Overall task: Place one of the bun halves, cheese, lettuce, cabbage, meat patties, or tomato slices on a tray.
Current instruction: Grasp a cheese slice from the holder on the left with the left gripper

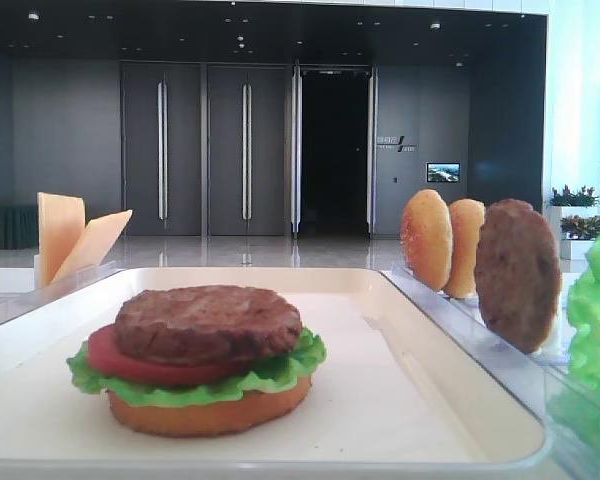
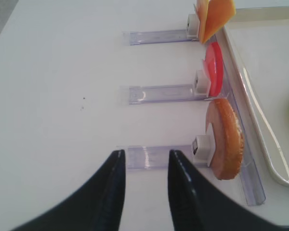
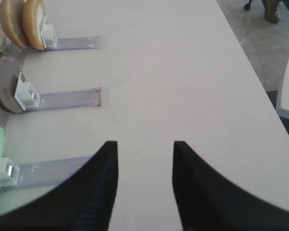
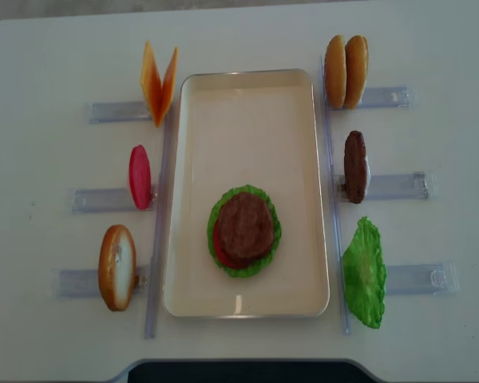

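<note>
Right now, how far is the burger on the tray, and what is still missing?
Done: on the tray, a bun half, lettuce, tomato slice and meat patty are stacked. In hand: nothing; both grippers' fingers are empty above the table. Left: probably cheese and a top bun, both in the racks.

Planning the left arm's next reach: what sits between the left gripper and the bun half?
Only a clear plastic rack on bare table; the left wrist view shows it between the gripper and the bun half.

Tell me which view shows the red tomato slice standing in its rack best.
The overhead view: the tomato slice shows whole, upright left of the tray. The left wrist view catches it edge-on. The low front view shows only a sliver at its left edge; the right wrist view misses it.
</note>
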`<state>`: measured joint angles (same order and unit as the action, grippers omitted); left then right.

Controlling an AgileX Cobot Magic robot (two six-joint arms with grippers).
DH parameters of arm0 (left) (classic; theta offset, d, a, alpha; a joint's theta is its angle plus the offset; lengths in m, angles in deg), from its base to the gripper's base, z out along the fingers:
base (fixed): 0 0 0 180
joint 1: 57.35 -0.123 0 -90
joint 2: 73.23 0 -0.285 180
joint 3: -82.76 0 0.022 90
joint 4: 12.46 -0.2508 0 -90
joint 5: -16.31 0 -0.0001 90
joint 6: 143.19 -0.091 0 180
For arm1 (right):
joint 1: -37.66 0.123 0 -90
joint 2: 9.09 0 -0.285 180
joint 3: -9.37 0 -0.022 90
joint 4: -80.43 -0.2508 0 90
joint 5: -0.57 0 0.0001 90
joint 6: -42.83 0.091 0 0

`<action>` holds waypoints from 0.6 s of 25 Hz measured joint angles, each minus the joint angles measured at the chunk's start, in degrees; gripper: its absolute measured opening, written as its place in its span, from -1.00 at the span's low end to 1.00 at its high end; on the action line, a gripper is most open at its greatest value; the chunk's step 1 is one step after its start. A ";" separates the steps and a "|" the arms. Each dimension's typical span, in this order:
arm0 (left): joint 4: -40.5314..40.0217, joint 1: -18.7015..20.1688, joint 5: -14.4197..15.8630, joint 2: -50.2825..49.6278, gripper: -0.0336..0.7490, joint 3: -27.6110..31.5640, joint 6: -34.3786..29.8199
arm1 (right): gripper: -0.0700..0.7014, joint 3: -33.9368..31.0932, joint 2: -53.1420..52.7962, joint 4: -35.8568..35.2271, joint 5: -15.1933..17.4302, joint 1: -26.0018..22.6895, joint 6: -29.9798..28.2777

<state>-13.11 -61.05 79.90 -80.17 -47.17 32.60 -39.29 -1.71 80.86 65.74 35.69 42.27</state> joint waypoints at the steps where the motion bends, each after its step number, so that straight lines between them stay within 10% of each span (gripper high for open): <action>1: -0.06 0.00 0.00 0.00 -0.31 0.00 0.00 | -0.06 0.00 0.00 0.00 0.00 0.00 0.00; 15: -1.04 0.00 0.76 -14.94 -0.21 -6.45 5.73 | -0.06 0.00 0.00 0.00 0.00 0.00 0.00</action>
<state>-14.15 -61.05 80.66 -95.11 -53.62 38.33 -39.29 -1.71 80.86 65.74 35.69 42.27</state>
